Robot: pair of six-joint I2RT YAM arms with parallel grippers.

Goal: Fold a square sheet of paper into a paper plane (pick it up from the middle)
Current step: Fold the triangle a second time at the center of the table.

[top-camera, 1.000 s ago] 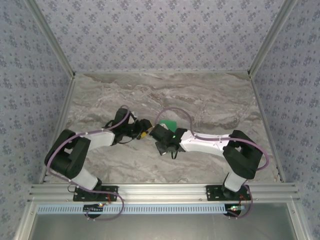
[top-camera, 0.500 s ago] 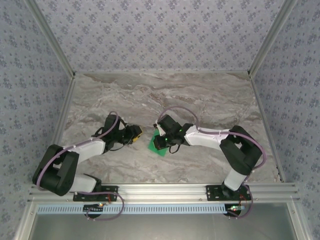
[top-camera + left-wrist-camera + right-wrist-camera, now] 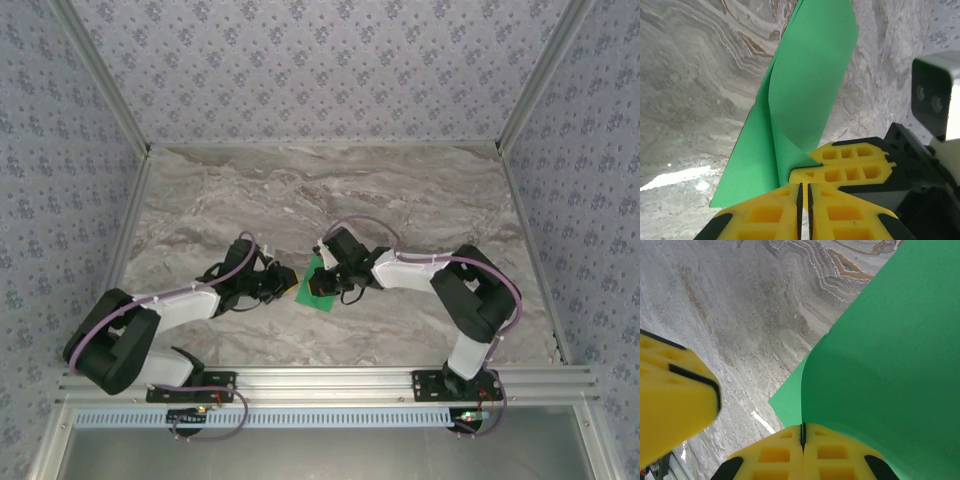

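The square sheet of paper [image 3: 318, 288] is bright green, folded and curled, and lies near the table's middle. My right gripper [image 3: 323, 272] is shut on one corner of it; in the right wrist view the paper [image 3: 890, 350] curls up out of the closed yellow jaws [image 3: 802, 432]. My left gripper [image 3: 288, 281] is at the sheet's left edge. In the left wrist view its jaws [image 3: 804, 192] are drawn together to a thin slit with no green in it. Their tips are short of the right gripper's fingers [image 3: 850, 172], and the paper [image 3: 805, 85] rises beyond them.
The marble tabletop [image 3: 420, 200] is boxed in by patterned walls on three sides [image 3: 320, 70]. An aluminium rail [image 3: 330, 380] runs along the near edge by the arm bases. Bare marble stretches behind and to both sides of the grippers.
My left gripper came back in to the sheet's left edge and its jaws closed. The right gripper kept its hold and brought the paper down low over the table.
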